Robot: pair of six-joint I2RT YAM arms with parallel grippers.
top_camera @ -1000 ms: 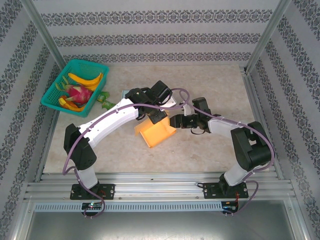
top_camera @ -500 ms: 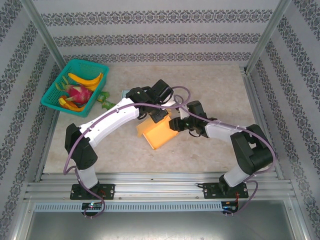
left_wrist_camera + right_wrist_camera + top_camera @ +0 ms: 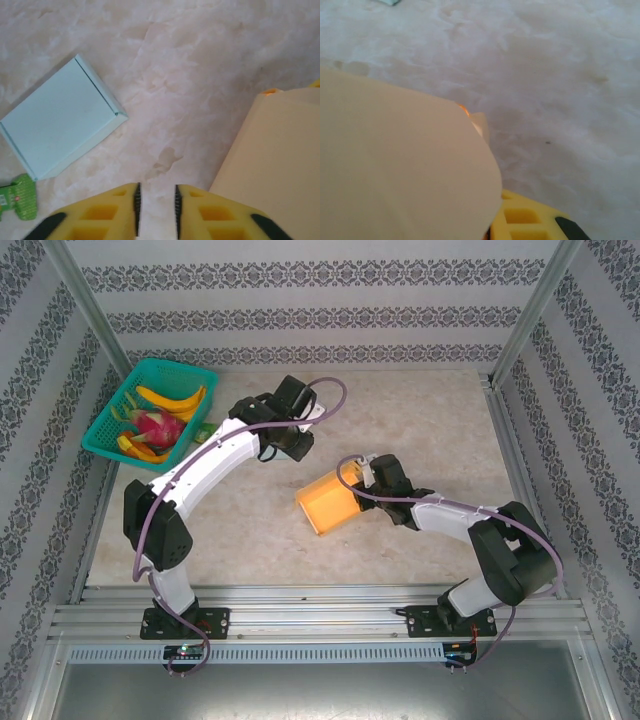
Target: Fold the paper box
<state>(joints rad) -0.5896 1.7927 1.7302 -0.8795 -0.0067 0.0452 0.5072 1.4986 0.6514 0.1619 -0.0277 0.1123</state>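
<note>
The orange paper box (image 3: 328,502) lies on the bench (image 3: 440,420) just below the middle of the top view. The right gripper (image 3: 358,485) is at the box's right edge, touching it. In the right wrist view a pale panel of the box covers the left of the frame and overlaps 1 yellow finger at the lower edge, so I cannot tell whether those fingers are clamped on it. The left gripper (image 3: 156,197) is up and left of the box, apart from it. Its 2 fingers stand a narrow slit apart with nothing between them. A light blue box (image 3: 60,125) lies at the left of the left wrist view. A teal basket (image 3: 107,408) of fruit sits at the upper left of the top view.
</note>
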